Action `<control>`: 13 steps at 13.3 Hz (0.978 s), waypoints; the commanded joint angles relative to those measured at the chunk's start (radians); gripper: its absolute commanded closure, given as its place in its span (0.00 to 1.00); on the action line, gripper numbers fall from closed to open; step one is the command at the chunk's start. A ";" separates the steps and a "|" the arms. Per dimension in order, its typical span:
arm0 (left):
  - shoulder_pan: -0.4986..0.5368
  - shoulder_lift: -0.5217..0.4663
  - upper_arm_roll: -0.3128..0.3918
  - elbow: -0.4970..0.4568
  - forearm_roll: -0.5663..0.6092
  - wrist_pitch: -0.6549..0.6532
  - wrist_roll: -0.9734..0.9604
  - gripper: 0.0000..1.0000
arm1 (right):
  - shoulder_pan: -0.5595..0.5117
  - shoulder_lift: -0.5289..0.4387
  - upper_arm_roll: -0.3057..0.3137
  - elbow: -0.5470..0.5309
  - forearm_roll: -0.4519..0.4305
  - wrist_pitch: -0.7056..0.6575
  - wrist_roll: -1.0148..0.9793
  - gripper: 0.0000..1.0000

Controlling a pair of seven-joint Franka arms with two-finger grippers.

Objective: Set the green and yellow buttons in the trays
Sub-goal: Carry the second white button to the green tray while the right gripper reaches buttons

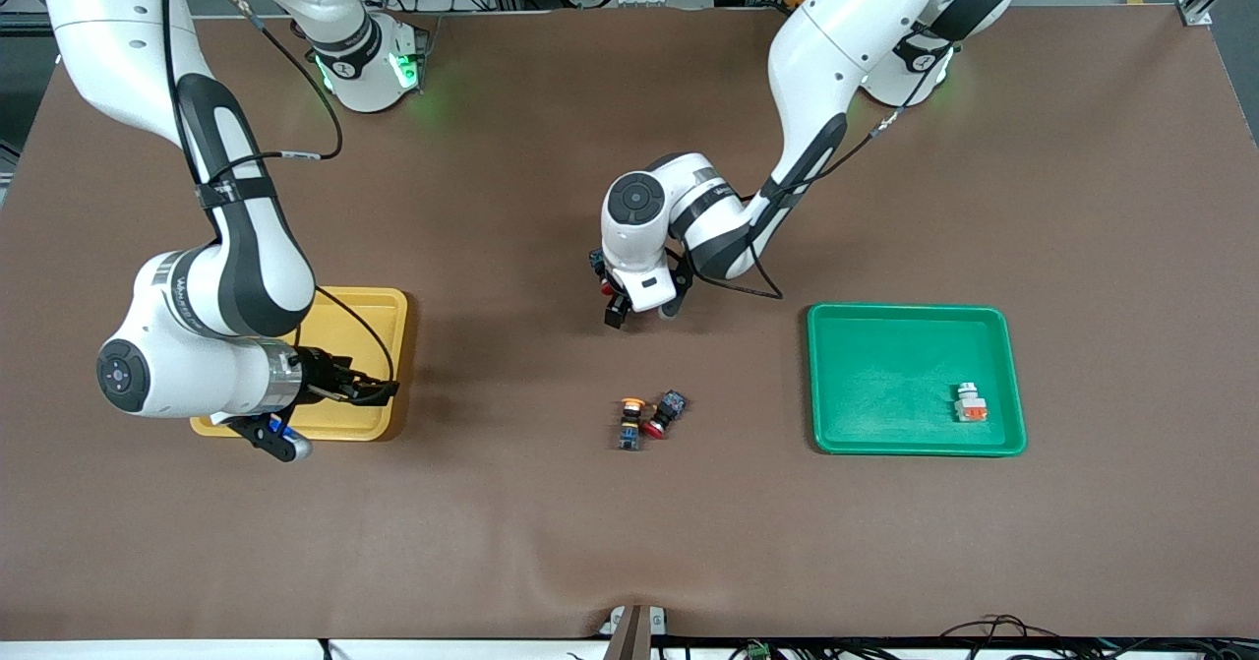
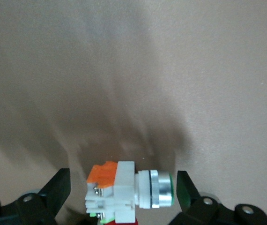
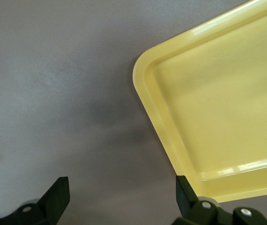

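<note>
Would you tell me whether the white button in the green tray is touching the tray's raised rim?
Apart. The front view shows bare green floor between the white button and the green tray's rim all around.

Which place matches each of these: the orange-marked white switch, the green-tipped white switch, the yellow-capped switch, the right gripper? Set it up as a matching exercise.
Things:
1. orange-marked white switch
2. green-tipped white switch
3. yellow-capped switch
4. right gripper

Places:
A. between the open fingers of the left gripper
B. over a corner of the yellow tray
C. in the green tray
D. on the table beside a red-capped switch

Pairs: 1-C, 2-A, 3-D, 4-B
</note>
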 commanded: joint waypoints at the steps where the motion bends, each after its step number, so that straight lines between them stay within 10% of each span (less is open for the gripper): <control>1: -0.021 0.015 0.019 0.017 -0.002 0.035 -0.040 0.20 | 0.011 -0.012 -0.006 -0.001 0.022 0.000 0.017 0.00; 4: -0.014 0.008 0.019 0.017 0.002 0.035 -0.029 1.00 | 0.035 -0.009 -0.006 0.027 0.022 0.009 0.091 0.00; 13: 0.270 -0.187 0.006 0.017 -0.013 -0.240 0.654 1.00 | 0.265 0.115 -0.004 0.106 0.023 0.444 0.351 0.00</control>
